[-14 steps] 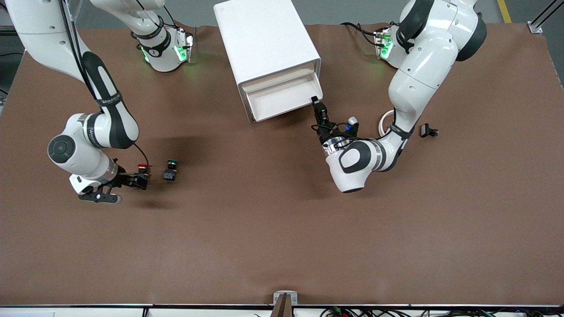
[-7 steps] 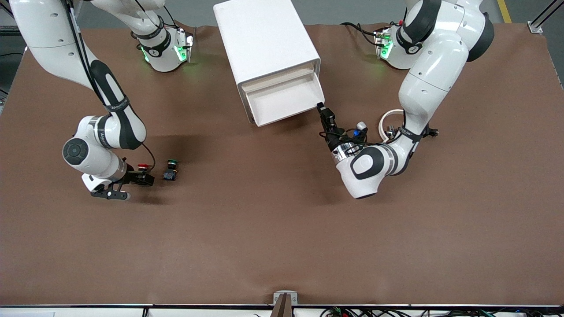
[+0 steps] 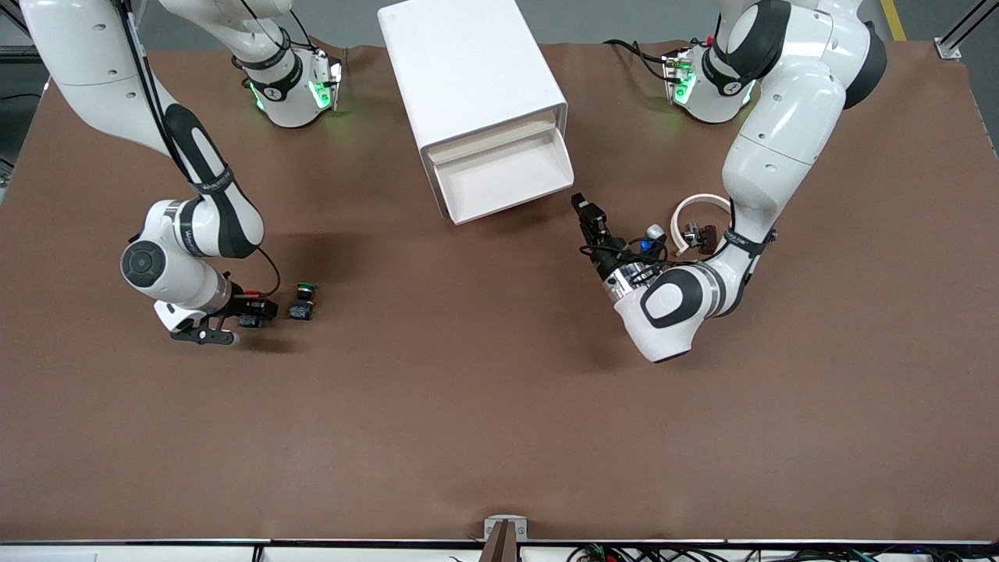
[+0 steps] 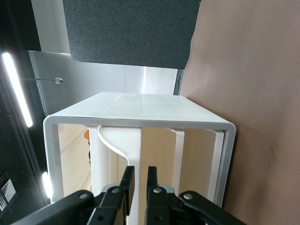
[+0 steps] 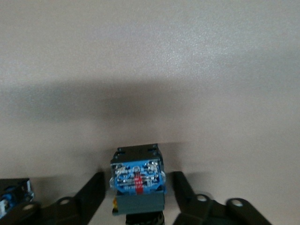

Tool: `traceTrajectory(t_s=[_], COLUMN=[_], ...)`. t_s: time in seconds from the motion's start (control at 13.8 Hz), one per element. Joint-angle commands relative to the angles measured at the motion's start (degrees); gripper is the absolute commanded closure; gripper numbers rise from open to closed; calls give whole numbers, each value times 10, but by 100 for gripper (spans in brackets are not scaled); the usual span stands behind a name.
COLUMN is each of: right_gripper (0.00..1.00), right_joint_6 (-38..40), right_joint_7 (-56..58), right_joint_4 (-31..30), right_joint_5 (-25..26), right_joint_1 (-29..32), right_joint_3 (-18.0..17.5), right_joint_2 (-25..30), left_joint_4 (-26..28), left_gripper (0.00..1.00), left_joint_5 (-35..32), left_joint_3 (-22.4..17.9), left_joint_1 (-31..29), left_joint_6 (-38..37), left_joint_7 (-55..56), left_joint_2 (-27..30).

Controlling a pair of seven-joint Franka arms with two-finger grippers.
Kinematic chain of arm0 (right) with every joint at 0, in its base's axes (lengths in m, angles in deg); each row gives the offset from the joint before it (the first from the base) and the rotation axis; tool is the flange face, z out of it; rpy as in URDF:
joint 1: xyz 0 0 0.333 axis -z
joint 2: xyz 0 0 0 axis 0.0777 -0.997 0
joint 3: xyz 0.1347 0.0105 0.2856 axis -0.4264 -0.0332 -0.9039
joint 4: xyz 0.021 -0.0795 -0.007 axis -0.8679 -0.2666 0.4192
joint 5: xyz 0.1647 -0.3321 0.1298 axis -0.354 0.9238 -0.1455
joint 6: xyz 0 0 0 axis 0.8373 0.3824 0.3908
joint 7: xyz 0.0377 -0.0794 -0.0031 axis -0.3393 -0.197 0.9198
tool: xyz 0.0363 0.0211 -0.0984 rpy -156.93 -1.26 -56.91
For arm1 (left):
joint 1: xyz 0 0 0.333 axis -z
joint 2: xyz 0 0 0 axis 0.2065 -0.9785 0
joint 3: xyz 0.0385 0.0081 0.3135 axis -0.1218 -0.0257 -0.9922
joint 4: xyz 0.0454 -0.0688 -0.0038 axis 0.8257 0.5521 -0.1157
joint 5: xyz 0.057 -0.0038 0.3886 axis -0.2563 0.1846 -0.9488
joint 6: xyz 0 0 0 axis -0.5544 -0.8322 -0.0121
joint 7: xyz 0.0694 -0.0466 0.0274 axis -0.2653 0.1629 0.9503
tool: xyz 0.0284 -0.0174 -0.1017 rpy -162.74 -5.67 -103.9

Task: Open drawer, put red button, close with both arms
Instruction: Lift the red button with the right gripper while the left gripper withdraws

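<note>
Right now the right gripper point(image 3: 264, 310) straddles the red button point(image 5: 137, 183) on the table beside the green-capped button point(image 3: 303, 300), jaws not visibly touching it, so an off-centre squeeze could tip it, while the left gripper point(image 3: 587, 212), pinched empty, hangs before the open drawer point(image 3: 499, 181).

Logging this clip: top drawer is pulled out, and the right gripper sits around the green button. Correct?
Not quite. The drawer is pulled out, but the right gripper straddles the red button, as the right wrist view shows; the green button sits beside it, untouched.
</note>
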Motion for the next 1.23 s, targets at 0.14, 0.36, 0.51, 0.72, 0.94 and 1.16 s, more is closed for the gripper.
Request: traceTrajectory(t_s=[0.14, 0.36, 0.51, 0.72, 0.94, 1.16], right_gripper=[100, 100, 100, 100, 100, 100], right_joint_6=[46, 109, 151, 202, 250, 256], right_joint_7=[-10, -12, -46, -135, -306, -507], right_joint_4=[-10, 4, 13, 11, 7, 6], right_joint_5=[6, 1, -5, -33, -65, -65], right_joint_1=[0, 0, 0, -33, -89, -175], right_joint_3=[-2, -3, -3, -3, -3, -3], right_joint_2=[60, 110, 141, 186, 239, 268], left_joint_4=[-24, -52, -52, -52, -52, -51], left_gripper=[60, 18, 5, 0, 0, 0], left_joint_5=[-6, -34, -82, -157, -211, -247], left_joint_3=[1, 2, 3, 6, 12, 9], left_joint_1=[-8, -14, -14, -15, -15, -16], left_joint_6=[-13, -13, -13, -10, 33, 110], left_joint_7=[6, -8, -49, -154, -255, -381], left_joint_2=[-9, 1, 11, 43, 61, 90])
